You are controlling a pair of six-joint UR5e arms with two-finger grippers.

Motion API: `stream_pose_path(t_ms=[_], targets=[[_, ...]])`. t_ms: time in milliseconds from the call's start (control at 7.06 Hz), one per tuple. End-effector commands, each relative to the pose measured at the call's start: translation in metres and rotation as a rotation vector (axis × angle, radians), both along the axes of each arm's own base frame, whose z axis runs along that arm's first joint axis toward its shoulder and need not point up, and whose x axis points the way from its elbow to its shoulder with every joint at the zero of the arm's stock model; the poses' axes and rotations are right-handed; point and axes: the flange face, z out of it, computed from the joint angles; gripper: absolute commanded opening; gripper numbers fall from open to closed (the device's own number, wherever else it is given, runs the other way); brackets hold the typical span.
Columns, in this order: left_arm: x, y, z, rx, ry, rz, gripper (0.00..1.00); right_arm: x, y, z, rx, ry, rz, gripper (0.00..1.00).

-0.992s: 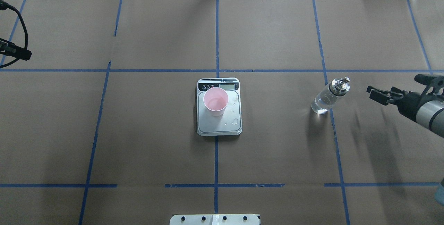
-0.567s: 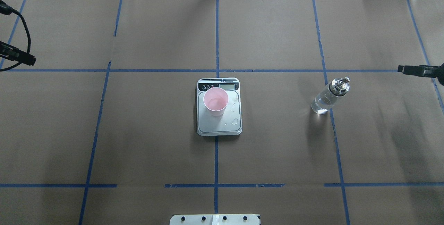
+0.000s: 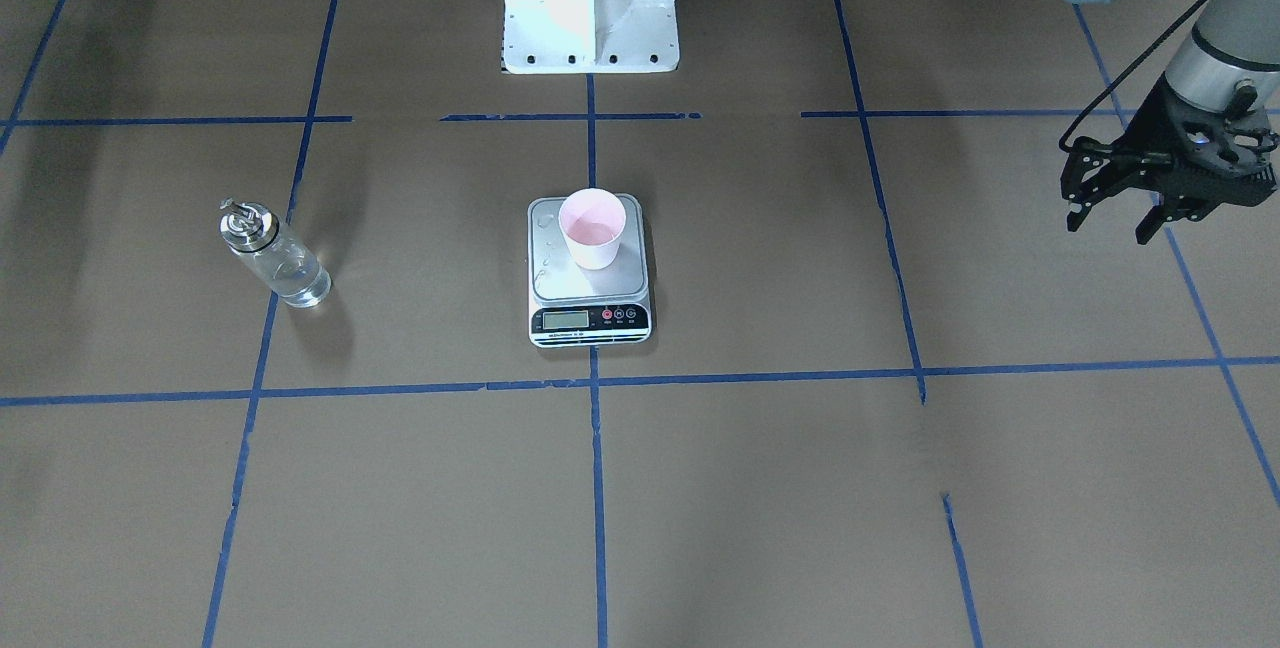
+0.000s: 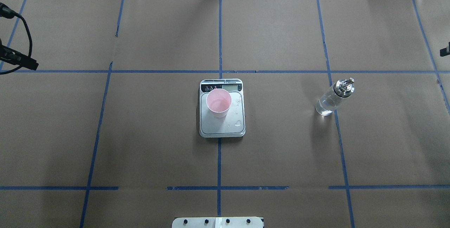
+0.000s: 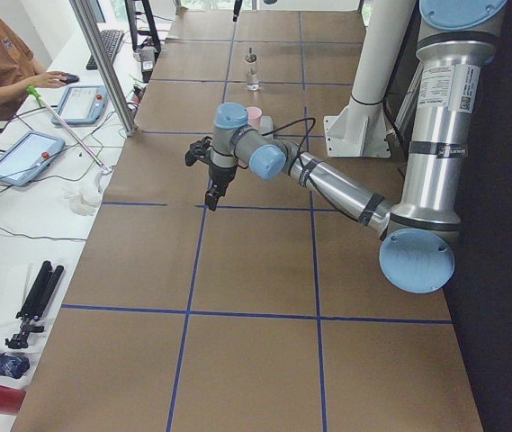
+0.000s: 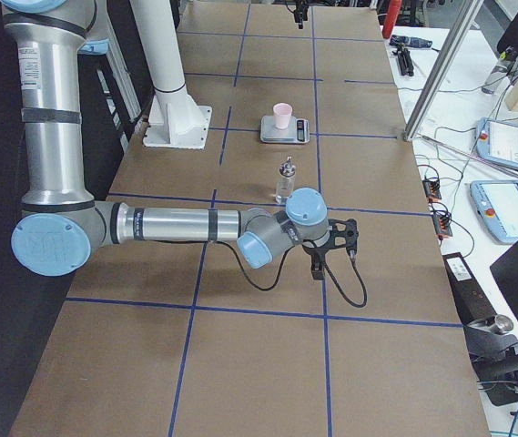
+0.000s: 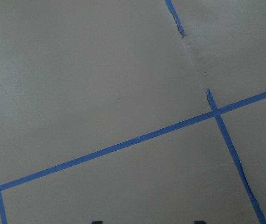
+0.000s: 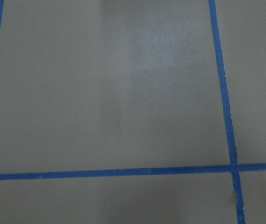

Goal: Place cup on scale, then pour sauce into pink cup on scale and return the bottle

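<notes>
Left end effector (image 3: 1112, 221) hanging at frame's right edge, fingers spread, empty; right end effector (image 6: 318, 270) raised over worktop (image 6: 268, 355), open.

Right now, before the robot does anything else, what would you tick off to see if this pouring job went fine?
1. Cup on the scale: ok, it stands upright on the steel platform.
2. Liquid in the cup: cannot tell, the inside only looks faintly glossy.
3. Spills: not ok, droplets lie on the platform beside the cup.
4. Bottle returned: ok, it stands upright on the table, free of both grippers.
5. Left gripper: ok, open, empty and far from the scale.
6. Right gripper: ok, open; it is away from the bottle.
</notes>
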Motion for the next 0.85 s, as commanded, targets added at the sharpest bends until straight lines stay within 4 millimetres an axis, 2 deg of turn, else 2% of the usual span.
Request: stream_pose_path(t_ms=[0, 142, 283, 425, 567, 708], targets=[[0.004, 0.005, 0.003, -0.034, 0.045, 0.042, 0.71, 0.003, 0.0, -0.004, -0.137, -0.016, -0.039, 1.0], [-0.002, 0.004, 0.009, -0.035, 0.077, 0.094, 0.71, -0.009, 0.002, -0.003, -0.096, -0.003, -0.101, 1.0], [-0.029, -0.009, 0.029, -0.032, 0.089, 0.116, 0.71, -0.009, 0.005, 0.005, -0.059, 0.031, -0.165, 1.0], [-0.065, -0.023, 0.058, -0.025, 0.102, 0.141, 0.71, -0.002, 0.005, 0.009, -0.033, 0.049, -0.215, 1.0], [-0.102, -0.034, 0.086, -0.031, 0.111, 0.131, 0.71, 0.016, 0.006, 0.013, -0.028, 0.056, -0.213, 1.0], [-0.117, -0.04, 0.109, -0.07, 0.105, 0.105, 0.71, 0.038, 0.023, 0.023, -0.037, 0.057, -0.175, 1.0]])
